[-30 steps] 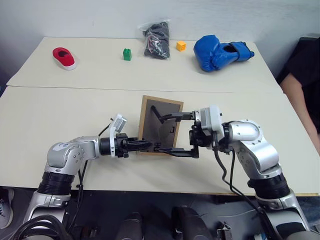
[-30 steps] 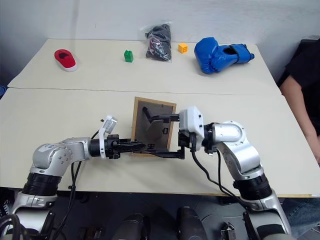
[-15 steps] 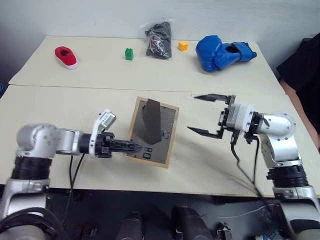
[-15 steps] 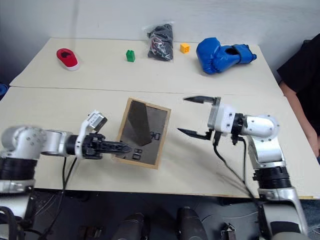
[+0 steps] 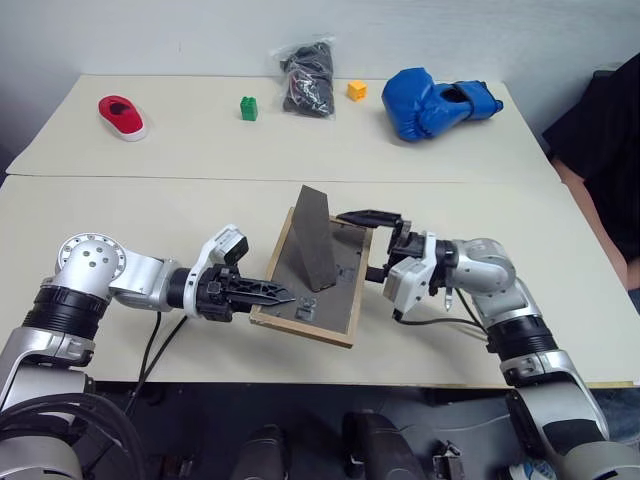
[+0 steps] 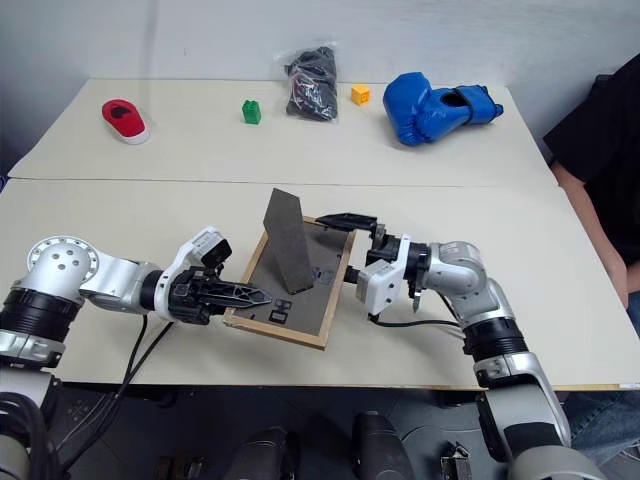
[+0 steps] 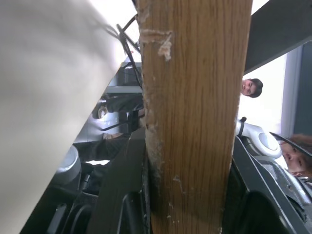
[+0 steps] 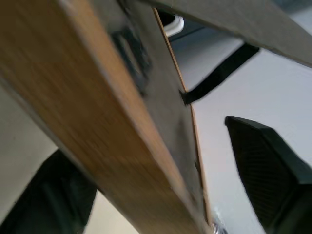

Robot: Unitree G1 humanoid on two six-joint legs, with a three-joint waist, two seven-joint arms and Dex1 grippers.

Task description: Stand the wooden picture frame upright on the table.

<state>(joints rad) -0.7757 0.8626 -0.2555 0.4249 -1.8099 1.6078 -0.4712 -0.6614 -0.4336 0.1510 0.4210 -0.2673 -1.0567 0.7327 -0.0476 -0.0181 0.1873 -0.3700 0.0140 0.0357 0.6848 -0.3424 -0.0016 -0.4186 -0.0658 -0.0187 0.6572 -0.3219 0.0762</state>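
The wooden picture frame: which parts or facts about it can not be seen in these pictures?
- Front picture of the wooden picture frame: head views show the dark back with its stand raised.
- Right gripper: whether its fingers already press the frame's edge; right wrist view blurred.
- Left gripper contact: the frame edge covers it in the left wrist view.

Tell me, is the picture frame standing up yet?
Not yet. The wooden picture frame is tilted, back side up, with its fold-out stand sticking up, while the left end effector holds its near edge.
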